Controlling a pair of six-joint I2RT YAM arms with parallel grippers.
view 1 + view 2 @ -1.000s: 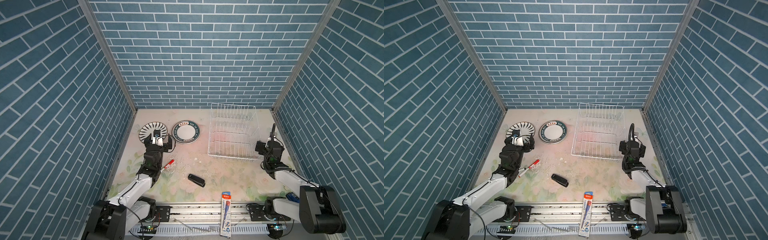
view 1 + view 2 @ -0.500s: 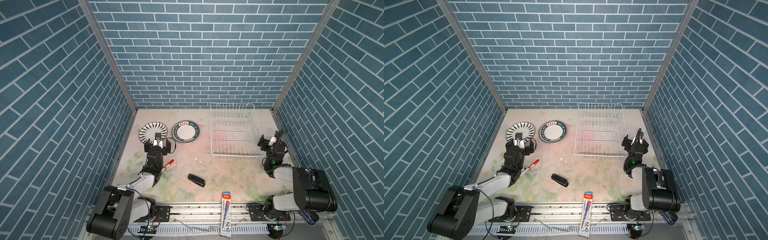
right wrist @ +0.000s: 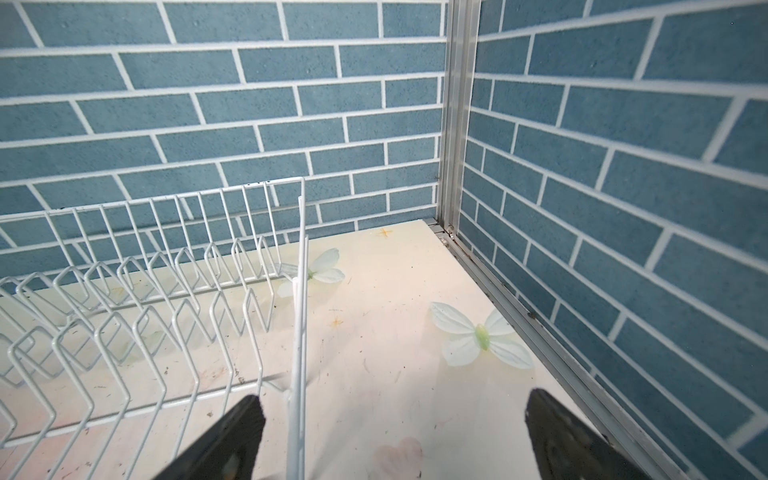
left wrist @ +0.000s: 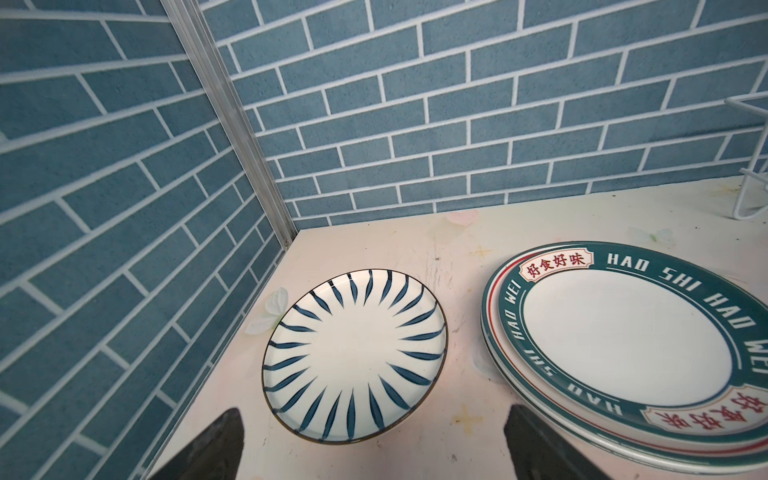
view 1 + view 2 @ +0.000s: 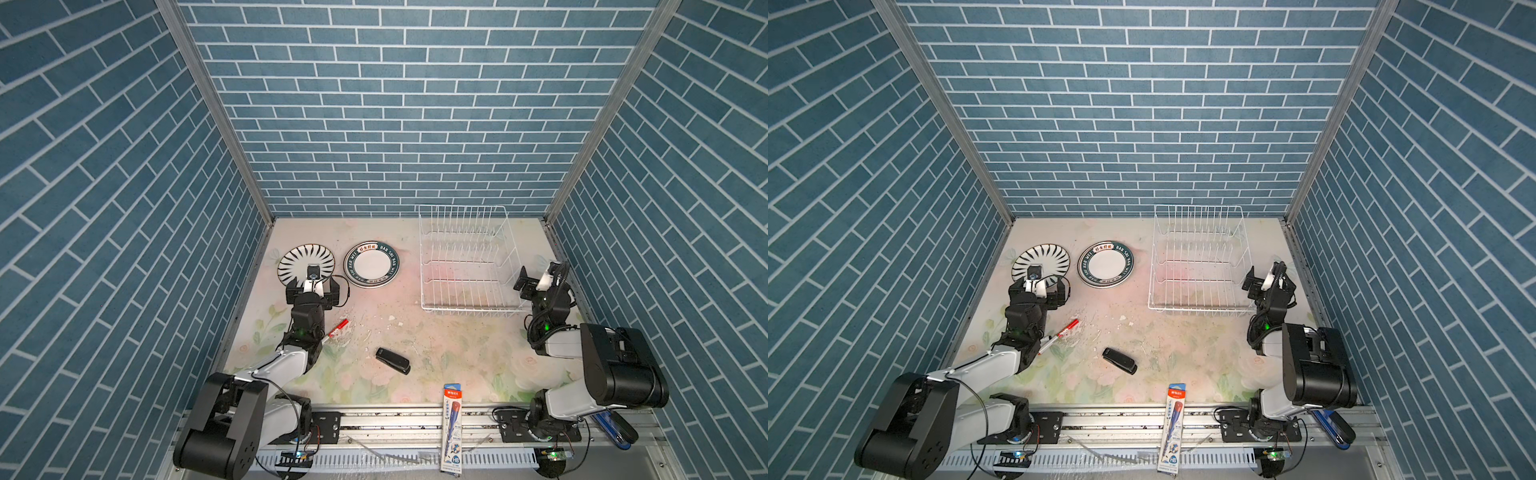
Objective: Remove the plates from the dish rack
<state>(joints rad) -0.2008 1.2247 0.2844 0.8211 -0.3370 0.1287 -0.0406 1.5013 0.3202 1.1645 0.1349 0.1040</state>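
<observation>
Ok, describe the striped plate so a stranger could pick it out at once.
From the white wire dish rack at the back right, look left towards the left wall. The striped plate lies flat there, nearest that wall. Unlike the green-rimmed lettered plates beside it, it has dark stripes fanning from a white centre.

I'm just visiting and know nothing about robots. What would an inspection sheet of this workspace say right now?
Surface: floral table, white crumbs scattered mid-table.
Job's things: dish rack holds no plates; striped plate and a stack of lettered plates lie flat, side by side, back left.
Clutter: red pen, small black case, pencil box on the front rail.
Pincers: left pincer open, empty, by the striped plate; right pincer open, empty, at the rack's front right corner.
Cables: black cables loop at both wrists.
Surroundings: blue brick walls on three sides.
</observation>
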